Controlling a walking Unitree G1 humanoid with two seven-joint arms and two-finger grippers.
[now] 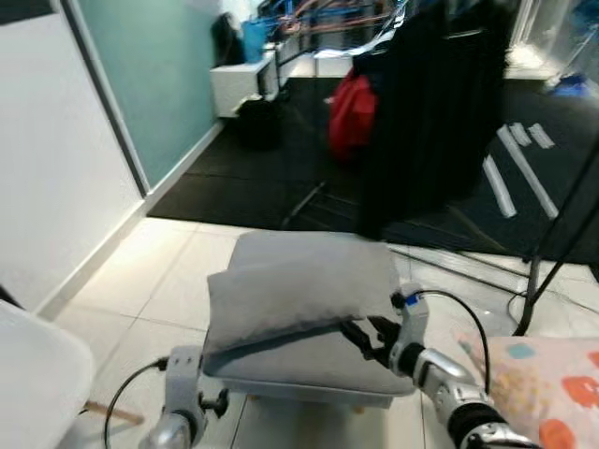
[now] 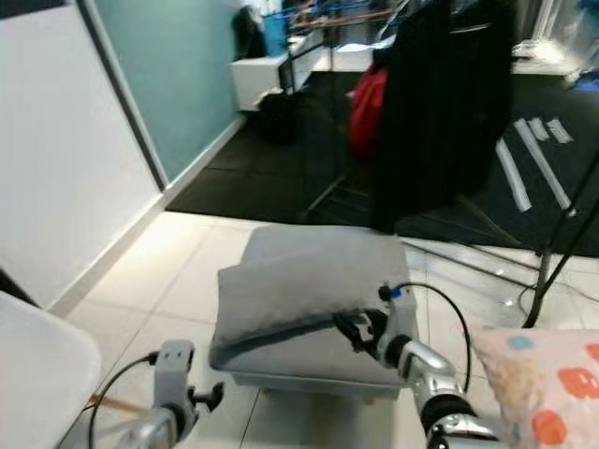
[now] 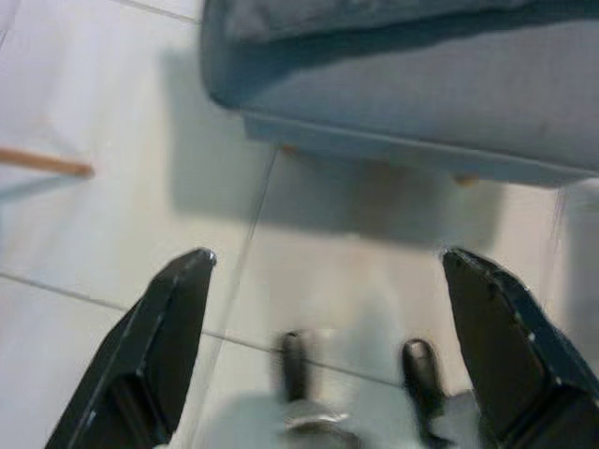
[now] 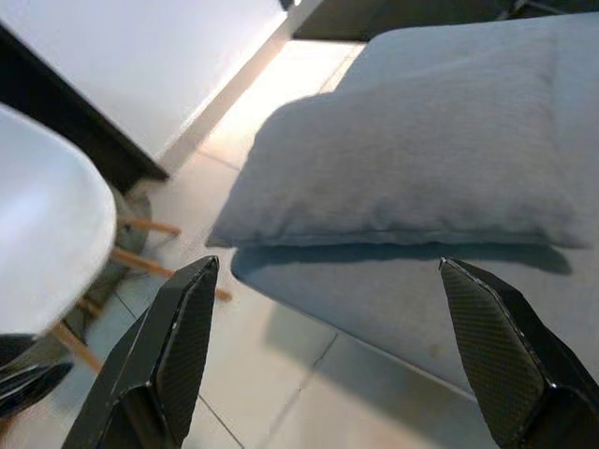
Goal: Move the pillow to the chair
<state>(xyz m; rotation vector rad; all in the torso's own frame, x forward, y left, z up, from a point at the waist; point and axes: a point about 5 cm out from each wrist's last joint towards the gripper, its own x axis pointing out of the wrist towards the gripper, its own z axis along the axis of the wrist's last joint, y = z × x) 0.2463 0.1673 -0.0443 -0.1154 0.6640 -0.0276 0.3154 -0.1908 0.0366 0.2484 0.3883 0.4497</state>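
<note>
Soft grey fabric pillow [image 1: 299,285] lies atop low grey upholstered ottoman [image 1: 309,360], 12 o'clock. Right gripper [image 1: 367,334] spread wide at pillow's near edge, 2 o'clock. Left gripper [image 3: 323,309] spread wide over pale tiled floor [image 3: 112,206]. White rounded chair [image 4: 42,238], 9 o'clock.

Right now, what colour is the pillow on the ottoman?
Plain grey, matching the ottoman beneath it; the pillow shows best in the right wrist view.

Grey pillow [image 1: 299,285]: plain fabric, soft, lying flat on a grey cushioned seat [image 1: 318,360]. White chair [image 4: 42,234]: rounded shell, wooden legs, standing on tile near the seat's corner.
</note>
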